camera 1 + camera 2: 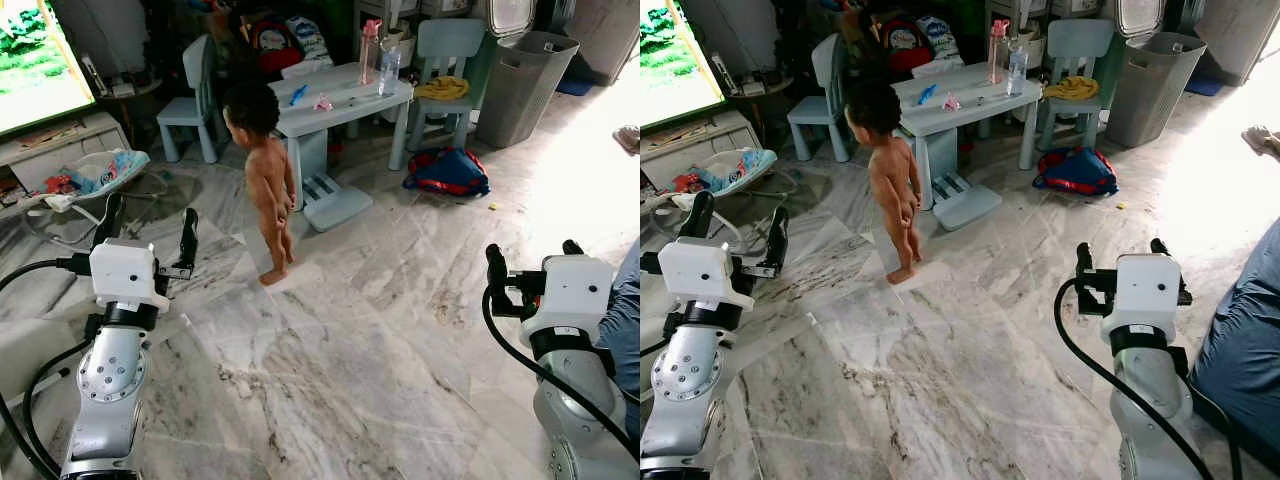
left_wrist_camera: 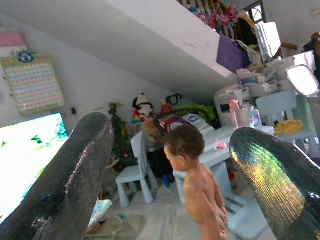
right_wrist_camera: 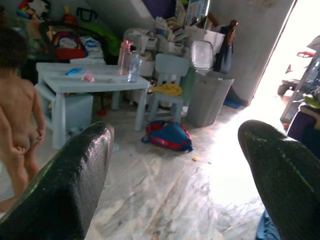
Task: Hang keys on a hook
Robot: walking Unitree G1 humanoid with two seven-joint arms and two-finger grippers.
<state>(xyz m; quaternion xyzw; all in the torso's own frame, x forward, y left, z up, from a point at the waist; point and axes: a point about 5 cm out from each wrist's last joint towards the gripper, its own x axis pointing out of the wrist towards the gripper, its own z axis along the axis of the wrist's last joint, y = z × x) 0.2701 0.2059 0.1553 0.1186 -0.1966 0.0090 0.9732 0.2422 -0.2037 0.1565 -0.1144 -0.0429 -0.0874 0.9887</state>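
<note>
Both arms are raised in front of the body at about the same height, a carrying posture for walking rather than reaching, judging by how nothing lies within reach of either. The left gripper [image 1: 147,232] has its fingers [image 2: 70,180] spread wide with nothing between them. The right gripper [image 1: 1118,262] is likewise released and empty, its fingers [image 3: 65,185] parted over bare marble floor [image 1: 330,340].

No keys and no hook can be made out anywhere — not in either pair of fingers, nor on the floor, nor on the pale blue table [image 1: 345,98] across the room, where the small items are a pink bottle [image 1: 369,48] and bits too small to identify. So the task's thing is not near the fingers at all; finding it looks like the first job.

A small person [image 1: 265,180] stands on the floor between the robot and the table — worth a wide berth when moving.
</note>
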